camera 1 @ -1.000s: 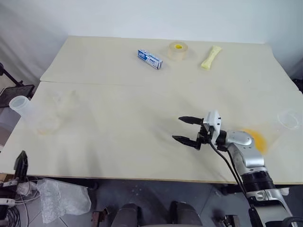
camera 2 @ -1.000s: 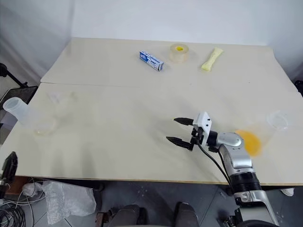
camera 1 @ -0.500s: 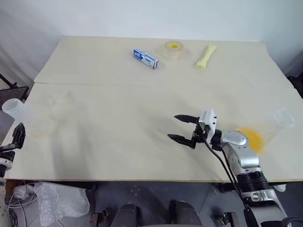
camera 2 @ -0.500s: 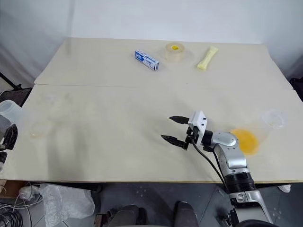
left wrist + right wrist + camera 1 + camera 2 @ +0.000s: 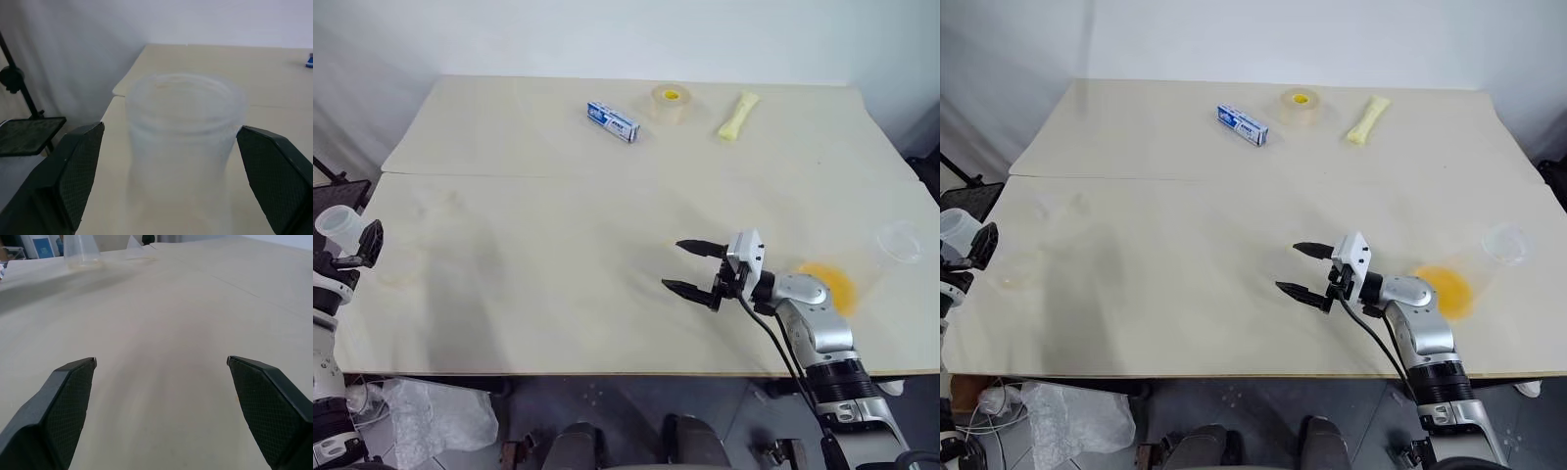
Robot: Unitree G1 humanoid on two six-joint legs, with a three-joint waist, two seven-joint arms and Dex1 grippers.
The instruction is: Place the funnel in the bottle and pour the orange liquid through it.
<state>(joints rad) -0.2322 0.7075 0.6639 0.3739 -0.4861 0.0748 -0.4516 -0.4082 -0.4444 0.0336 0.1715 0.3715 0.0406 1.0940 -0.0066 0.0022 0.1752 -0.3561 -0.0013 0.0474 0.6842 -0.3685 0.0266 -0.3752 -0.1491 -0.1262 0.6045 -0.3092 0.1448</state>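
Left gripper [image 5: 169,127] is at the tabletop's [image 5: 607,215] left edge. Its fingers [image 5: 73,171] are spread wide, one on each side of the bottle's [image 5: 183,147] neck. There is a clear gap on one side. On the other side I can't tell if the finger touches, so no firm grip shows. The bottle is clear and frosted-looking and stands upright at the far left edge of the tabletop. Its wide base sits on the tabletop with a faint yellowish tint at the bottom, which also shows in the right wrist view.

Right gripper [image 5: 672,264] hangs over the bare mid-right part of the tabletop, pointing toward the robot's left. Its fingers [image 5: 700,249] are wide open with nothing between them, well apart from the bottle.

The orange liquid [image 5: 830,286] sits in the bottom of a clear container [image 5: 901,242] near the tabletop's right edge. It is just behind the right gripper's wrist, on the opposite side of the tabletop from the bottle.

In a row along the far side of the tabletop are a blue-and-white box [image 5: 613,121], a tape roll [image 5: 670,104] with a yellow centre, and a pale yellow packet [image 5: 734,116]. All three are well apart from both grippers.
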